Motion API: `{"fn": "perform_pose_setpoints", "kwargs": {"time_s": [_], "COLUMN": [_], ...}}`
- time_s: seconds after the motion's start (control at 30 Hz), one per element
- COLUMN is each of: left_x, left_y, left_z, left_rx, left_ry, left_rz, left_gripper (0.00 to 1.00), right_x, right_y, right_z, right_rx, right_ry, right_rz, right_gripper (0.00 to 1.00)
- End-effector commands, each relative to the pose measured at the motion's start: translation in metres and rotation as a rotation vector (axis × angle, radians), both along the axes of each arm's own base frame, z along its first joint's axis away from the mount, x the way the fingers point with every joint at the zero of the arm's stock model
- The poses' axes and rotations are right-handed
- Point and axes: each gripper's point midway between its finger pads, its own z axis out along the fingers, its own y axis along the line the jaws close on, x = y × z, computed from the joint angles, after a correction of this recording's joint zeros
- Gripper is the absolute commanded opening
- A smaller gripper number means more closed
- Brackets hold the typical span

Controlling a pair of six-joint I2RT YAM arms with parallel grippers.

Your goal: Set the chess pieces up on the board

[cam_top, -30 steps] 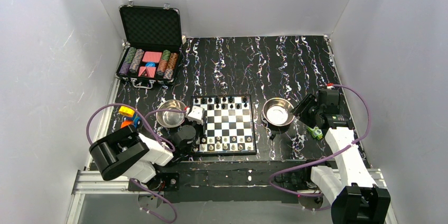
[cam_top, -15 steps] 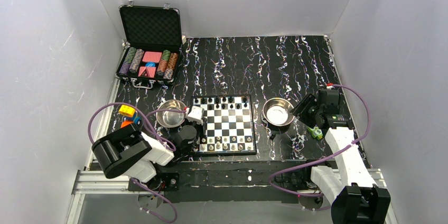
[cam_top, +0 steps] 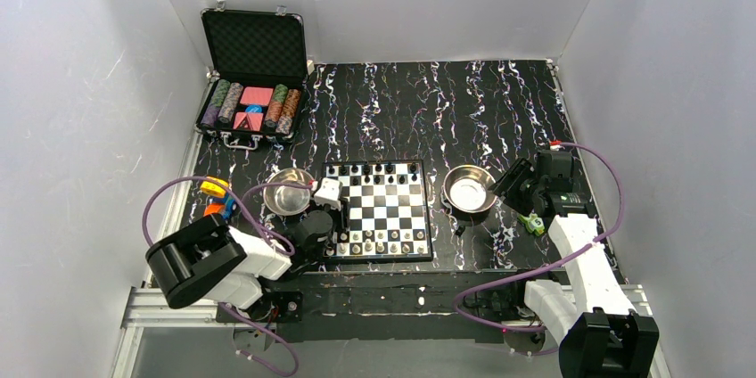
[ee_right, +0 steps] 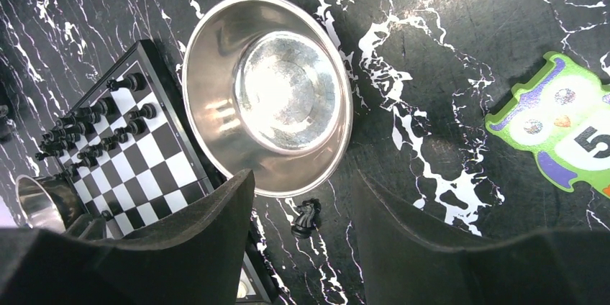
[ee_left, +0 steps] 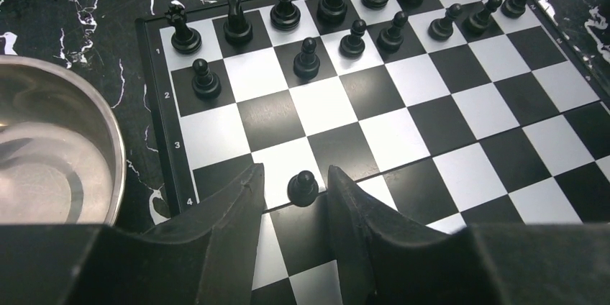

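Left hand [ee_left: 293, 175] hangs low over the board [ee_left: 403, 118], at the bottom centre of the left wrist view. Its two dark fingers [ee_left: 237, 204] stand slightly apart on either side of one black pawn [ee_left: 303, 188]. The pawn stands upright between the fingertips with a sliver of board showing on each side, so the hand is released and not gripping it. At the left edge of that view, a steel bowl [ee_left: 108, 147] sits just beside the board's rim. Across the top of the frame the other black pieces [ee_left: 331, 3] stand in two rows.

In the overhead view the board lies at lower centre on the marbled worktop [cam_top: 464, 110]. The black rows are on its upper edge and the pale pieces [cam_top: 379, 240] along its lower edge. A black case [cam_top: 252, 44] holding poker chips [cam_top: 220, 97] stands open in the upper left.

To the right of the board is a second steel bowl [ee_right: 194, 82], which fills the upper middle of the right wrist view. Right hand [ee_right: 302, 179] is spread wide with nothing in it. Below the bowl's rim, in the gap between the hand's fingers, a small black piece [ee_right: 305, 217] lies on its side on the worktop, touching neither finger. An owl card [ee_right: 561, 125] lies flat at the right edge of that frame.
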Motion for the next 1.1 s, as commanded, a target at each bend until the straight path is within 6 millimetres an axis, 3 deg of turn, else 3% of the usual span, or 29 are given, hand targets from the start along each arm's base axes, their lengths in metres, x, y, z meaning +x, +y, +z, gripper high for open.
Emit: {"fn": "perform_pose_setpoints", "kwargs": {"time_s": [0.0,0.23,0.4,0.73,0.9,1.07], "left_x": [0.008,0.013,0.014,-0.007,-0.016,-0.019], "left_y": [0.000,-0.003,0.010,0.028,0.016,0.001], "left_z": [0.020,0.059,0.077,0.083,0.080,0.067], "left_rx": [-0.037,-0.067,-0.025,0.081,0.070,0.022], "left_ry": [-0.030,-0.044,0.071,0.394,0.540,0.628], "left_rz": [0.039,0.051,0.112,0.160,0.121,0.104], "left_gripper": [0.38,0.39,0.49,0.65,0.76,0.74], "right_x": [0.008,0.008,0.008,0.009,0.013,0.016], "right_y": [0.001,0.001,0.003,0.004,0.001,-0.004], "right_z": [0.007,0.010,0.012,0.023,0.044,0.063], "right_rx": [-0.002,0.000,0.008,0.008,-0.028,-0.065], "right_ry": [-0.043,-0.050,-0.055,-0.076,-0.121,-0.155], "right_rz": [0.020,0.022,0.025,0.037,0.056,0.058], "right_gripper": [0.60,0.60,0.60,0.59,0.62,0.62]}}
